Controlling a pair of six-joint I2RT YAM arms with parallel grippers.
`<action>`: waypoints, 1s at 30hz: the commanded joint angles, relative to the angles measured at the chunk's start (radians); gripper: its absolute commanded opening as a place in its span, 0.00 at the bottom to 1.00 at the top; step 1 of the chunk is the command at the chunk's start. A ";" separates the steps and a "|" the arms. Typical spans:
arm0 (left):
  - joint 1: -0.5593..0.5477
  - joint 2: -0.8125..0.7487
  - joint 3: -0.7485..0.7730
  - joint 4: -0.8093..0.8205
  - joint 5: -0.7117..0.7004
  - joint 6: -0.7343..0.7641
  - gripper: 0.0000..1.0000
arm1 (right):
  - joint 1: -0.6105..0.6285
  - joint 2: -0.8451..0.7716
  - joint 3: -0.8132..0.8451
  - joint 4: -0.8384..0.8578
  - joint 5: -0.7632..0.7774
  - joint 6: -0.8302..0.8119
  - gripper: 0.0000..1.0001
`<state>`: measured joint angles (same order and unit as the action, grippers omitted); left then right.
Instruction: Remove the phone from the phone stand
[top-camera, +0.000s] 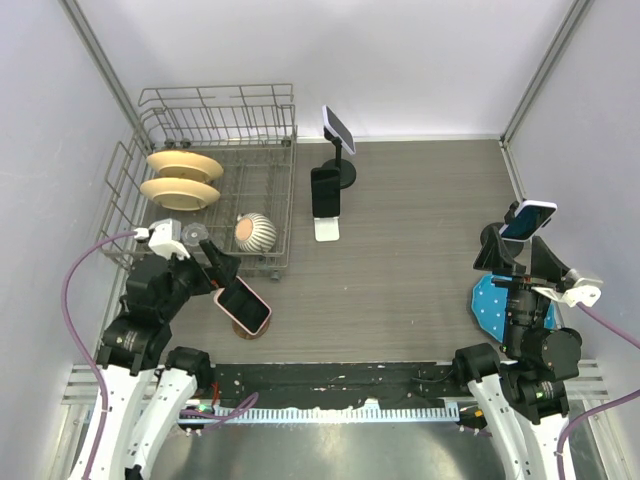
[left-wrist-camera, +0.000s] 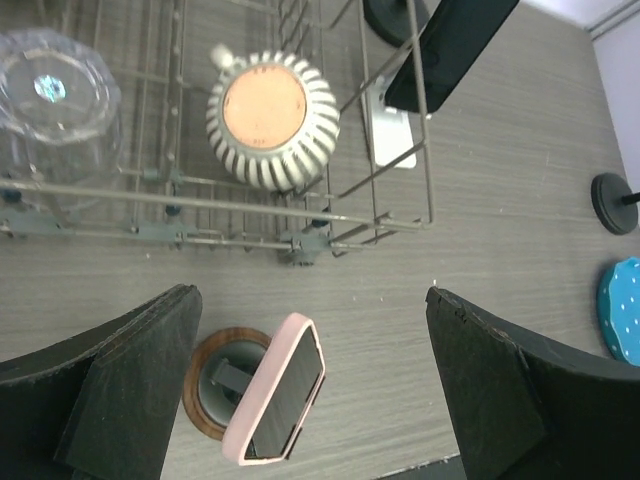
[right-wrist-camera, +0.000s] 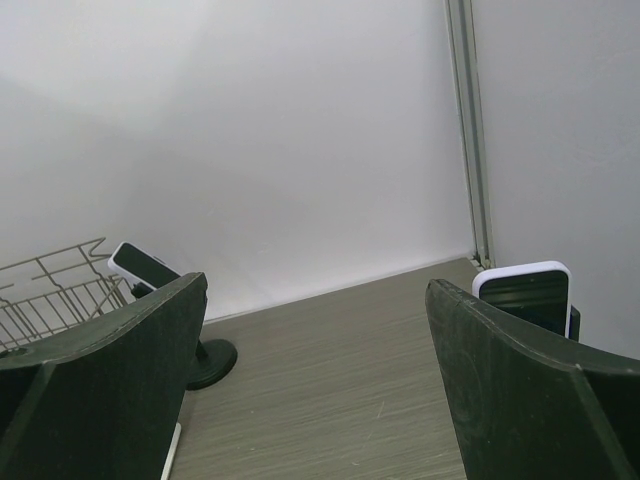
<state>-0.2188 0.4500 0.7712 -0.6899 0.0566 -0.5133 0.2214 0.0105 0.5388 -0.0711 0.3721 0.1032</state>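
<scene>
Top external: 4 phones (top-camera: 243, 304) (top-camera: 325, 190) (top-camera: 339, 128) (top-camera: 527, 219), 2 plates (top-camera: 185, 165) (top-camera: 180, 193); stands (top-camera: 327, 229) (top-camera: 343, 175) (top-camera: 243, 329) seemingly 4.

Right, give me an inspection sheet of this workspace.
Surface: grey wood-grain table.
Job's things: pink phone leaning on its round stand, not yet lifted.
Clutter: dish rack with plates and ribbed cup; black phone, rear phone, right phone on other stands; blue dotted piece.
Grippers: left gripper open above pink phone; right gripper open, holding nothing.
Cables: purple cables loop from both arms.
Surroundings: white walls, metal frame posts.
</scene>
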 joint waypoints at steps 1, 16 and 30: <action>-0.002 0.036 -0.042 -0.045 0.035 -0.076 1.00 | 0.007 -0.007 0.024 0.016 0.005 0.001 0.96; -0.002 0.052 -0.142 0.020 0.160 -0.116 0.83 | 0.016 -0.007 0.023 0.017 0.024 0.000 0.97; -0.002 0.058 -0.154 0.044 0.209 -0.113 0.56 | 0.022 -0.006 0.023 0.014 0.050 0.003 0.99</action>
<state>-0.2203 0.5064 0.6167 -0.6914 0.2222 -0.6250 0.2363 0.0105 0.5392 -0.0769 0.4023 0.1040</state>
